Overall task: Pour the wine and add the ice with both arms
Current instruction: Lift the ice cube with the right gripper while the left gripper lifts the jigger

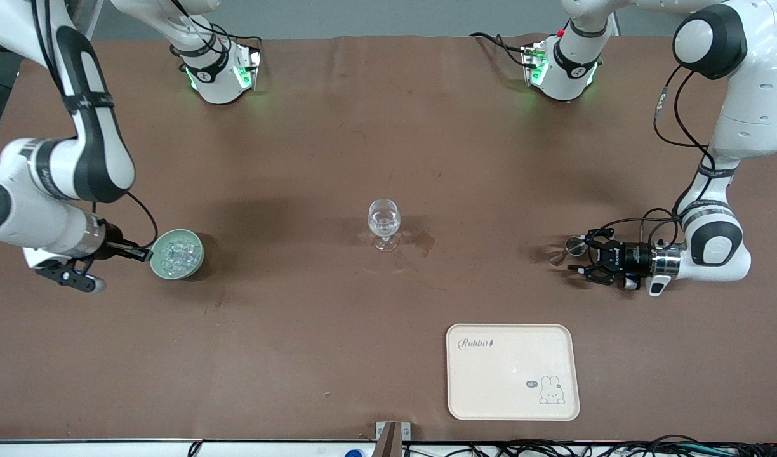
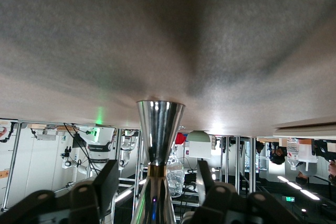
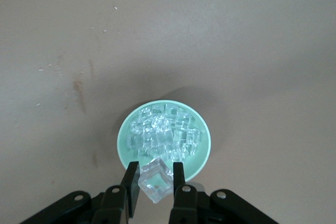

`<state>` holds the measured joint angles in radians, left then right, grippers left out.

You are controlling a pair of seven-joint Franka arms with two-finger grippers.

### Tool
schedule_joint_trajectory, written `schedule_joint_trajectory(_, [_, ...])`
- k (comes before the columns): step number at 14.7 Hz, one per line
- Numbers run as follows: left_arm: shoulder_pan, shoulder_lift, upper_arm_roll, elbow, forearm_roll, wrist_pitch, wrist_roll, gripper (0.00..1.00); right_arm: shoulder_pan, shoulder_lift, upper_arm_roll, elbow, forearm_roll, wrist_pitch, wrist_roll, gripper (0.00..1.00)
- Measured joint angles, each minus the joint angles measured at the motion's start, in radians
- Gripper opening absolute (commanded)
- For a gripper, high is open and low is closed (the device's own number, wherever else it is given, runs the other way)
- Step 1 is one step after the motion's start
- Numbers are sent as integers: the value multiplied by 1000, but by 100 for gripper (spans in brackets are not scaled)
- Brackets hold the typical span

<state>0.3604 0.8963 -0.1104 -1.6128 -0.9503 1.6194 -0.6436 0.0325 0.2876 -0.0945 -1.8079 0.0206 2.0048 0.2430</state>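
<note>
A brown table (image 1: 338,127) with two white robot arms reaching in from opposite ends. The right gripper (image 3: 156,182) hangs well above a pale green bowl (image 3: 126,129) at the right arm's end of the table, its two black fingers (image 3: 131,179) pinching a single clear ice cube (image 3: 155,180) between them. The cube sits squarely between the fingertips, lifted clear of the rest. Directly below and just ahead of the fingertips, the remaining ice (image 3: 164,135) lies heaped in the bowl, small glassy cubes filling most of it. From the front, the same gripper (image 1: 141,254) shows at the bowl's edge toward the right arm's end. The left gripper (image 1: 585,259) is at the left arm's end of the table, turned on its side low over the surface, its fingers (image 2: 107,182) still open around the narrow waist of a shiny metal double-cone measuring cup (image 2: 157,145). The cup's flared mouth points up, its lower cone standing on the table. A clear stemmed glass (image 1: 384,223) stands upright in the middle of the table, well apart from both grippers and roughly between them. A cream tray (image 1: 512,371) printed with a rabbit lies nearer the front camera than the left gripper, apart from it.
</note>
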Motion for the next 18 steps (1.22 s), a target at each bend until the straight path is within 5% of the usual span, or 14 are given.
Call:
schedule_joint_trajectory(11, [-15, 10, 0, 0, -1, 0, 0, 48, 7, -349, 15, 68, 0, -347, -269, 2])
schedule_joint_trajectory(18, [-15, 11, 0, -1, -1, -4, 0, 43, 11, -370, 16, 145, 0, -388, -320, 2])
